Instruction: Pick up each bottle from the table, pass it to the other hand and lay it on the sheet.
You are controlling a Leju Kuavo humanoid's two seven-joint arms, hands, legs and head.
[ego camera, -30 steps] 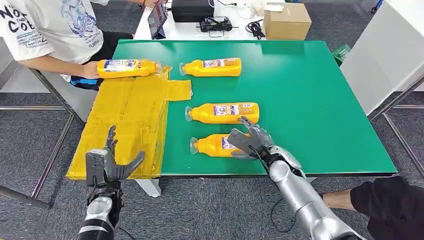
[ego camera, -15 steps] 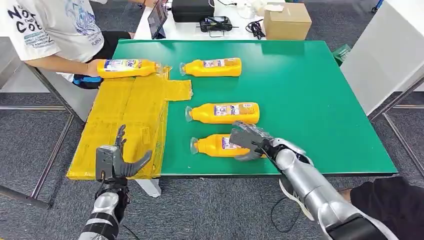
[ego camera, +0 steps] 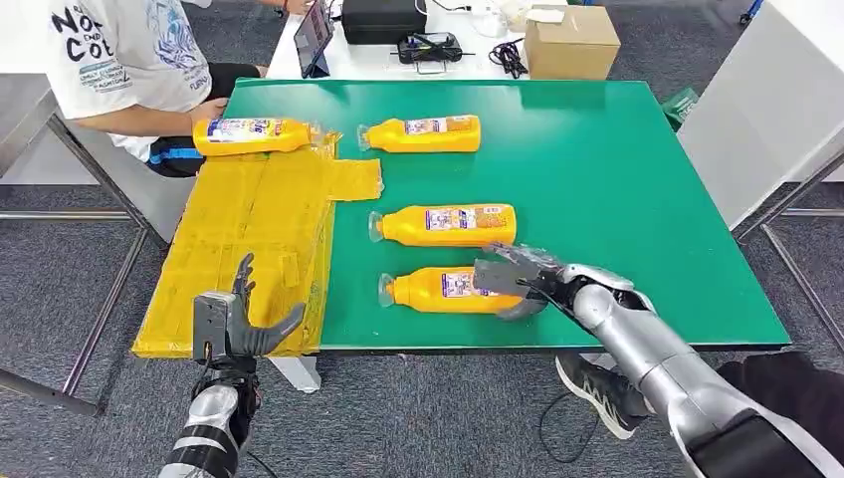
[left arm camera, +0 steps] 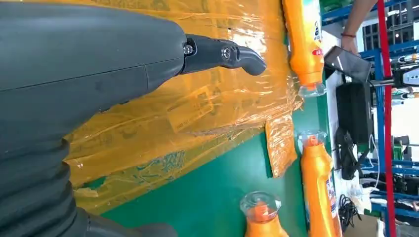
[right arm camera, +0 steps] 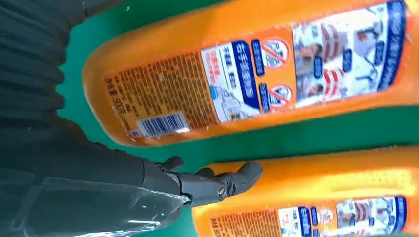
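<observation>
Orange bottles (ego camera: 444, 225) (blue-and-white labels), yellow sheet (ego camera: 254, 244), green table (ego camera: 617, 199).

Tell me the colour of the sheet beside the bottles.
The sheet is yellow, best seen in the head view.

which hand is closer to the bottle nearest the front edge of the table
Right. The right hand is at the base end of the nearest bottle, fingers over it. The left hand hovers open off the table's front edge, by the yellow sheet, well clear of that bottle.

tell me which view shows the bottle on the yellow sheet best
The head view: the bottle on the sheet lies in full at the yellow sheet's far end. The left wrist view cuts off its base; the right wrist view shows other bottles.
</observation>
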